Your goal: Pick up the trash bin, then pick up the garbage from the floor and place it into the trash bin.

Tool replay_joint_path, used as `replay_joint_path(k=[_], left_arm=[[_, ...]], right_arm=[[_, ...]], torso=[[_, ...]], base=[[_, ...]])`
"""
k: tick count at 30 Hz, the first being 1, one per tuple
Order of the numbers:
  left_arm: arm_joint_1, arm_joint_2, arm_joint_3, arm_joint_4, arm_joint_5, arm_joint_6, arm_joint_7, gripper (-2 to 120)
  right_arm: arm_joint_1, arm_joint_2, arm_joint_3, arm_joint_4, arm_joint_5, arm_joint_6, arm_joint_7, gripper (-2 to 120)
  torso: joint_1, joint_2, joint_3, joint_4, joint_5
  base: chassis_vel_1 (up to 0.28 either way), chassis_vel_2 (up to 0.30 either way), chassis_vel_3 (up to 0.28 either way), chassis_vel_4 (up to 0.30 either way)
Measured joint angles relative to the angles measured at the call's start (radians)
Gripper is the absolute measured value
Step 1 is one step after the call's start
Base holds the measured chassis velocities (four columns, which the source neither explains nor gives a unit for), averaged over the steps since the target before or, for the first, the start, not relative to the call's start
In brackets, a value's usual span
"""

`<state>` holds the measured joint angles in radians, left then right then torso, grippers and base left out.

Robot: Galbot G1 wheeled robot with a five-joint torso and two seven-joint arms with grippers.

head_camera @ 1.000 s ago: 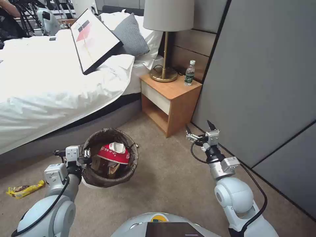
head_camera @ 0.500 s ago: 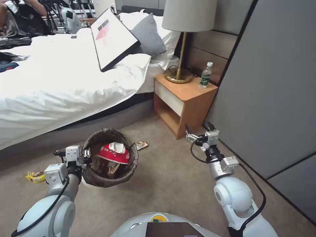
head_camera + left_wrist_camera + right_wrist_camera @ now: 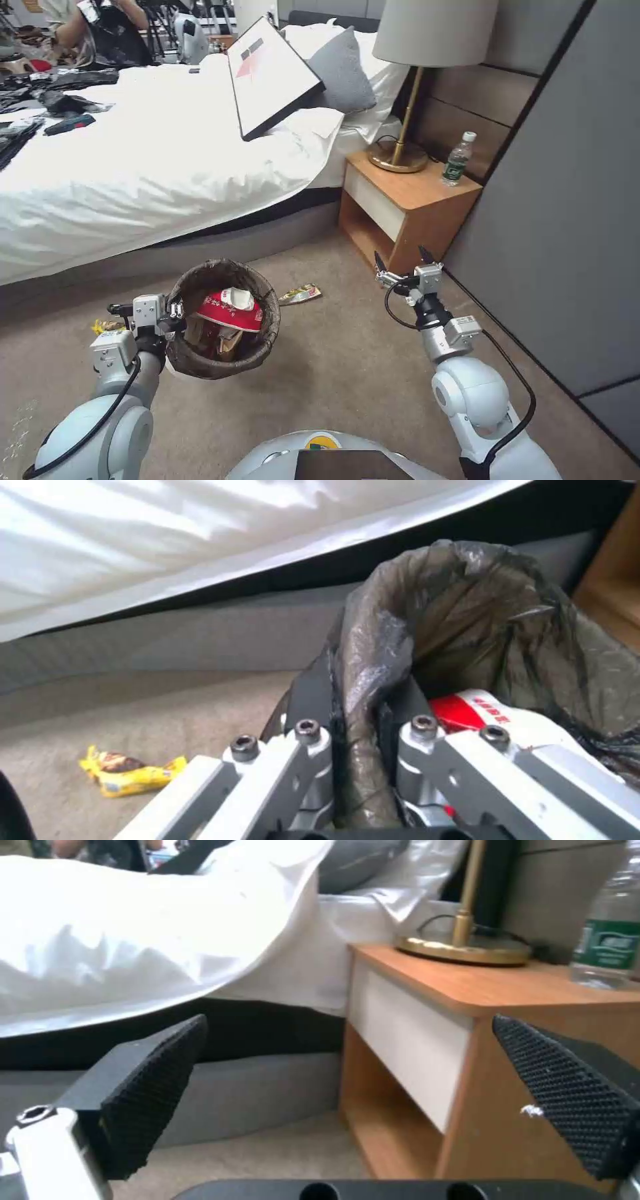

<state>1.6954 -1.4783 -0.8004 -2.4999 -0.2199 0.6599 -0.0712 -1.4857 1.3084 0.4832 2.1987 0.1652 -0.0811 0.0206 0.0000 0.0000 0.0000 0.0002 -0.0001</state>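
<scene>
My left gripper (image 3: 175,312) is shut on the left rim of the trash bin (image 3: 200,363), a round bucket lined with a dark bag, held above the carpet. In the left wrist view its fingers (image 3: 303,740) clamp the bag-covered rim of the bin (image 3: 467,610). Inside lie a red-and-white packet (image 3: 230,315) and brown paper. On the floor, garbage shows as a flat snack wrapper (image 3: 300,294) just right of the bin and a yellow wrapper (image 3: 105,327) (image 3: 130,776) by the left wrist. My right gripper (image 3: 402,260) (image 3: 363,1095) hangs open and empty in front of the nightstand.
The bed (image 3: 133,173) runs across the left, with a framed picture (image 3: 270,77) leaning on it. A wooden nightstand (image 3: 427,200) carries a lamp (image 3: 400,153) and a green-labelled bottle (image 3: 457,159) (image 3: 610,945). A grey wall panel (image 3: 567,200) bounds the right. Carpet lies open ahead.
The camera has swung left, so bed, nightstand and wall shift right in the picture. The flat wrapper came out from behind the bin. Both arms keep their pose and grip.
</scene>
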Motion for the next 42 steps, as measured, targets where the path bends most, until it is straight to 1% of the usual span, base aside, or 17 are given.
replay_joint_path(k=[5, 20, 24, 42], left_arm=[[-0.003, -0.001, 0.002, 0.000, 0.000, 0.000, 0.000, 7], [-0.009, 0.001, 0.000, 0.000, 0.000, -0.005, 0.001, 7], [-0.010, 0.002, 0.000, 0.000, 0.006, -0.015, 0.001, 7], [-0.010, 0.001, -0.001, 0.000, 0.007, -0.015, 0.001, 7]], right_arm=[[0.002, 0.000, 0.000, -0.002, 0.000, -0.001, 0.000, 100], [0.008, 0.001, -0.002, -0.015, 0.000, -0.002, 0.001, 100], [0.004, 0.002, 0.002, -0.017, 0.000, -0.006, 0.000, 100], [0.000, 0.003, 0.004, -0.021, 0.000, -0.006, -0.001, 100]], torso=[[0.000, 0.000, 0.000, -0.0003, 0.0001], [0.000, 0.000, 0.000, 0.0001, 0.0001], [0.000, 0.000, 0.000, -0.0004, 0.0000], [0.000, 0.000, 0.000, -0.0002, 0.0000]], base=[[0.054, 0.061, 0.071, 0.060], [0.056, 0.061, 0.059, 0.062], [0.000, 0.000, 0.000, 0.000], [-0.012, 0.012, 0.012, -0.008]])
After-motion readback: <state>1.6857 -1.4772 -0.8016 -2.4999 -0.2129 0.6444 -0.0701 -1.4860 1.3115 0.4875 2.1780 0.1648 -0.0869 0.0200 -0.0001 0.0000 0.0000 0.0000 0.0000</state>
